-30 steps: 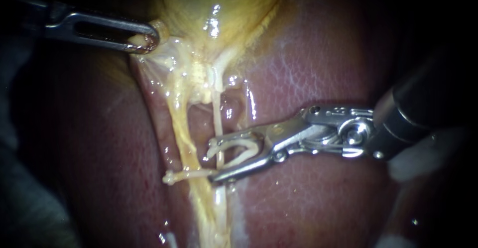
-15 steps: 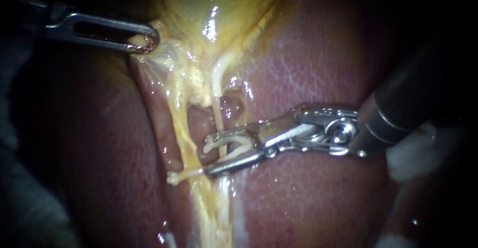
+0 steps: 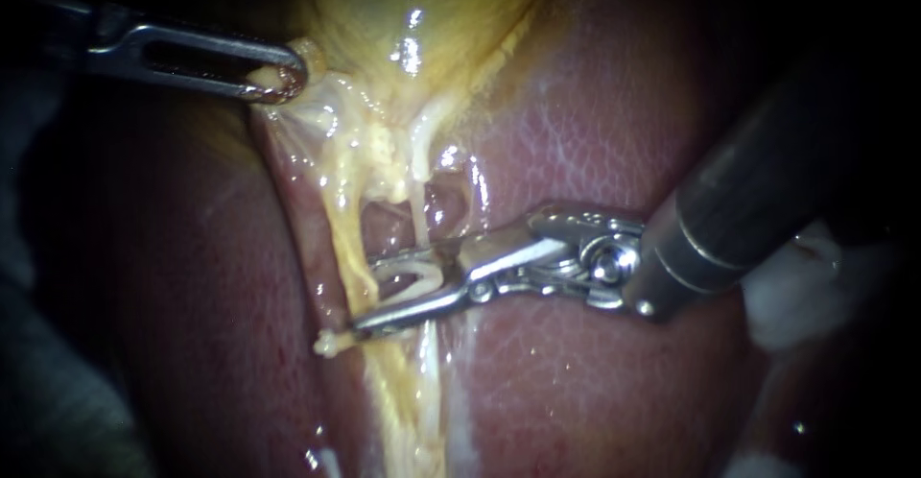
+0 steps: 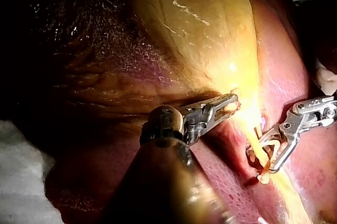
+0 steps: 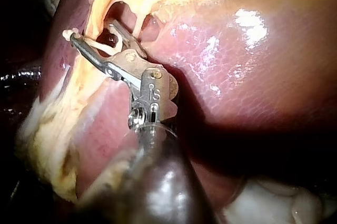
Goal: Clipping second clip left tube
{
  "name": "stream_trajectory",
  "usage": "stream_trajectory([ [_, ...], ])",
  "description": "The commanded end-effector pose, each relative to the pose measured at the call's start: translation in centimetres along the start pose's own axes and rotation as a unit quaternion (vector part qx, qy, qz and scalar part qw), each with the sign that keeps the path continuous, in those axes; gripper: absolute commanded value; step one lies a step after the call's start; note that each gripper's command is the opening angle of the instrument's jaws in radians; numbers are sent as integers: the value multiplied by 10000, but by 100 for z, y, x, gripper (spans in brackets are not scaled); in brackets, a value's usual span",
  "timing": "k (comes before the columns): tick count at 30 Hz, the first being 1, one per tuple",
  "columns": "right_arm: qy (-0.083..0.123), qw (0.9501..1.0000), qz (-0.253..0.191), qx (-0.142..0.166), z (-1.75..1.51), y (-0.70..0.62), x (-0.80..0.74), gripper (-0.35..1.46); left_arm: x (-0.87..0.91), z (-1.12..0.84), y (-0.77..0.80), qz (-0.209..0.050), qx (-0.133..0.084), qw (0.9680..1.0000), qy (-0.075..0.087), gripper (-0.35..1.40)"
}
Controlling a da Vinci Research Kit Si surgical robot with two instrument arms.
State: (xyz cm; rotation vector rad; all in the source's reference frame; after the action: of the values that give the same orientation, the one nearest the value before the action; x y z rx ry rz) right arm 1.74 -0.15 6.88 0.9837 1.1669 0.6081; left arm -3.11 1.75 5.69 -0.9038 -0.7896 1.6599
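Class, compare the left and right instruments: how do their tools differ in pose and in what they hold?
The left instrument has its tool closed on the gallbladder's edge; the right instrument's tool stands spread, holding a pale clip astride a tube. Left comes in nearly level, right slants. Both are metal.

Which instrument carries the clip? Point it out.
The right instrument, coming in from the right: a pale clip sits between its jaws. The left instrument grips only tissue.

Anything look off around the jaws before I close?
No spill or tear shows. One oddity: the jaws of the right instrument, loaded with a clip, cross the right tube, their tips near the left tube; whether it lies between them or behind is unclear.
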Motion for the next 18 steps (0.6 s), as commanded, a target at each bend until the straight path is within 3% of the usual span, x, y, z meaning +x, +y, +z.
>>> stream_trajectory([
  [1, 0, 10000, -1, 16, 2, -1, 1, 49, 0, 0, 0, -1, 1, 10000, 1, -35],
  [18, 224, 9993, 129, 288, 24, -23, 9, 49, 0, 0, 0, -1, 1, 10000, 1, -35],
])
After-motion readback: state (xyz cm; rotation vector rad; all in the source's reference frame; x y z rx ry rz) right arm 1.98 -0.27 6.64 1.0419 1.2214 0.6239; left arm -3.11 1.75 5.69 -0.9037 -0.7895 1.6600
